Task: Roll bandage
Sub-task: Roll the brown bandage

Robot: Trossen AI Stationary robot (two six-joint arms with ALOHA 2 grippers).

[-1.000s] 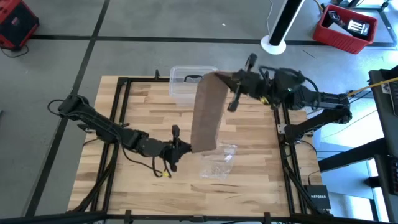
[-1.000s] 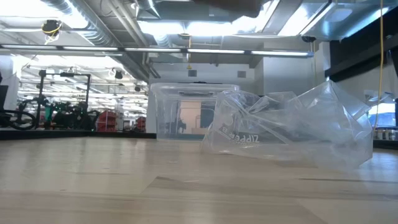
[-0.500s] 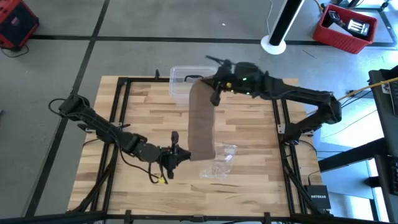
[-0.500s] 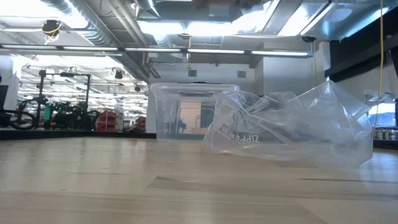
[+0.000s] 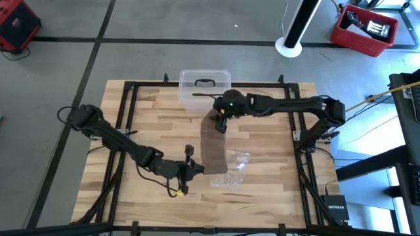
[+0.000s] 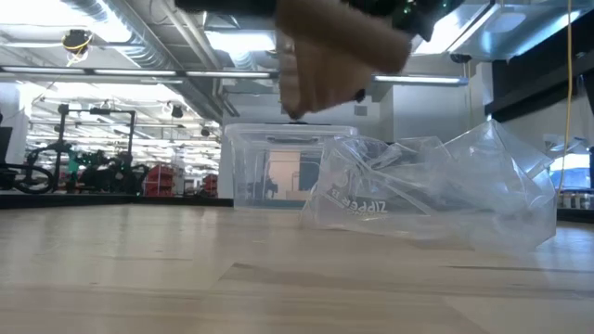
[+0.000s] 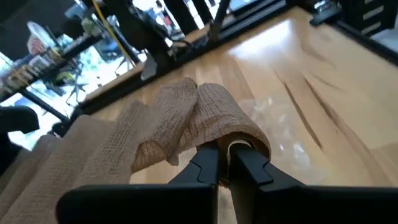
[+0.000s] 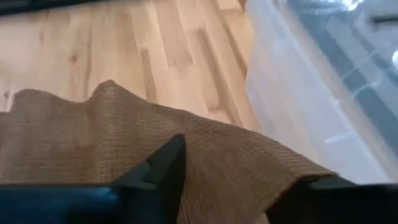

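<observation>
Change since earlier: the right arm has swung inward and lower, so its gripper now sits near the table's middle, just near of the clear box; the bandage's far end has come down with it and the strip looks shorter. The left gripper has shifted slightly toward the near edge.

High view, bandage: a dull brown strip running near-to-far across the middle of the wooden table, stretched between the two grippers.
High view, right gripper: at the strip's far end, over the table centre; the fabric drapes from it.
High view, left gripper: at the strip's near end, its arm reaching in from the left side.
High view, clear plastic box: at the far edge, dark handle on top, just beyond the right gripper.
High view, plastic bag: crinkled, lying right of the strip's near end.

Low view, bandage: hangs above the table, in front of the box; the bag lies to the right.

Left wrist view, left claw: fingers pinched narrow on the rolled end of the bandage, which curls over the fingertips.

Right wrist view, right claw: fingers spread apart, with the bandage draped over them; whether they grip it, I cannot tell. The box wall stands just beside.
</observation>
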